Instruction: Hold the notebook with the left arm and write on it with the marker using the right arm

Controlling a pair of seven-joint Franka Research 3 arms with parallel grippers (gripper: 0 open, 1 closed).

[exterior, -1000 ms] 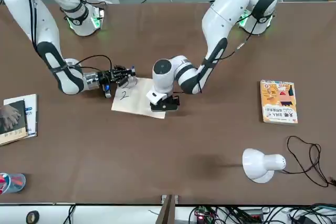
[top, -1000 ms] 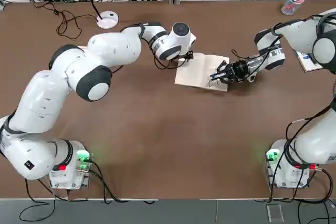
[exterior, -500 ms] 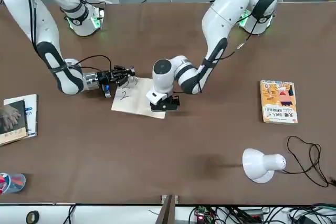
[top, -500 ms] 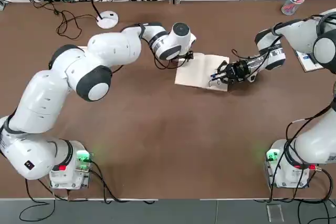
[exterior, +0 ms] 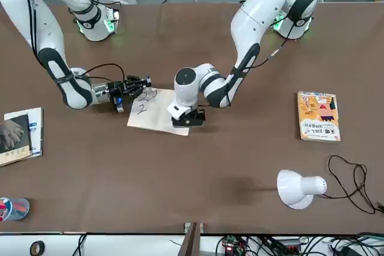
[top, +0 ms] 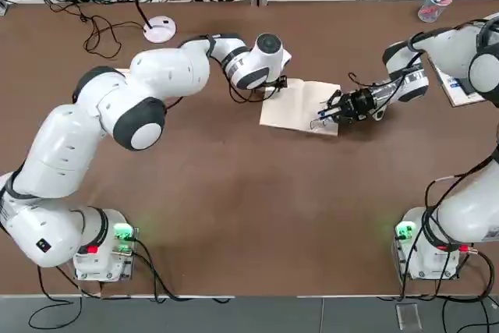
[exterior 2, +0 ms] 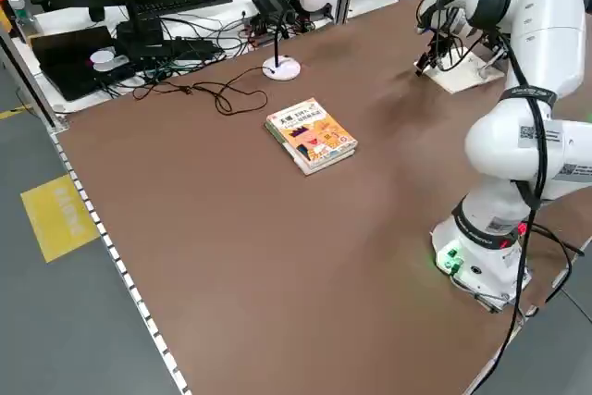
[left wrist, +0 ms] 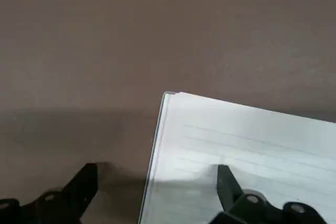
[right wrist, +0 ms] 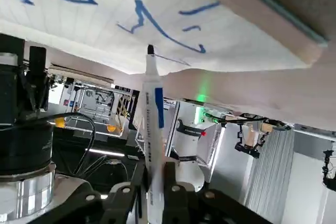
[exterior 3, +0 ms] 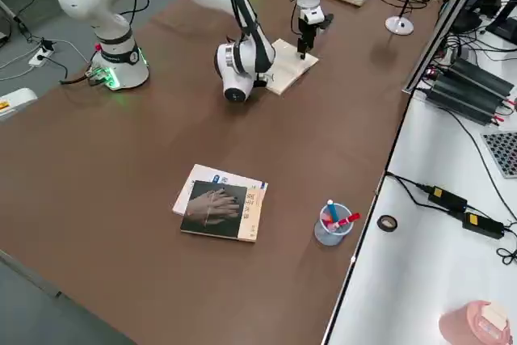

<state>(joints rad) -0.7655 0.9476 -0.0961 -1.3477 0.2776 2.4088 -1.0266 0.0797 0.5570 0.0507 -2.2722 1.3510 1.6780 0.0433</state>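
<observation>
Notably, several details could not be fully verified. In the top view the left gripper point(top: 274, 83) was almost wholly hidden under its own white wrist, at centre-top of the frame; only the left wrist view showed its fingers spread, one fingertip point(left wrist: 227, 179) resting on the lined page and the other on the bare table point(left wrist: 105, 51) just off the page edge. The notebook point(top: 300, 107) lay open just right of centre in the top view, with its right edge masked by the right gripper point(top: 326, 114). In the right side view the notebook was partly covered by the right arm point(exterior 3: 238, 58). The marker point(right wrist: 152, 124) was too small to make out in the overhead and front views; the right wrist view showed it pinched between the pressed-together fingers, its dark tip at the paper beside blue strokes point(right wrist: 152, 22). Whether the tip actually touched the page could not be confirmed. The orange-yellow book point(exterior: 318, 116) and the hand-picture book point(exterior: 15, 136) lay well apart from the work, the latter cut off at the left edge of the front view.

Compared with one second earlier, the right gripper had shifted slightly toward the left of the front frame, along the notebook's edge. The left arm point(top: 168, 68) and the notebook had not moved.
</observation>
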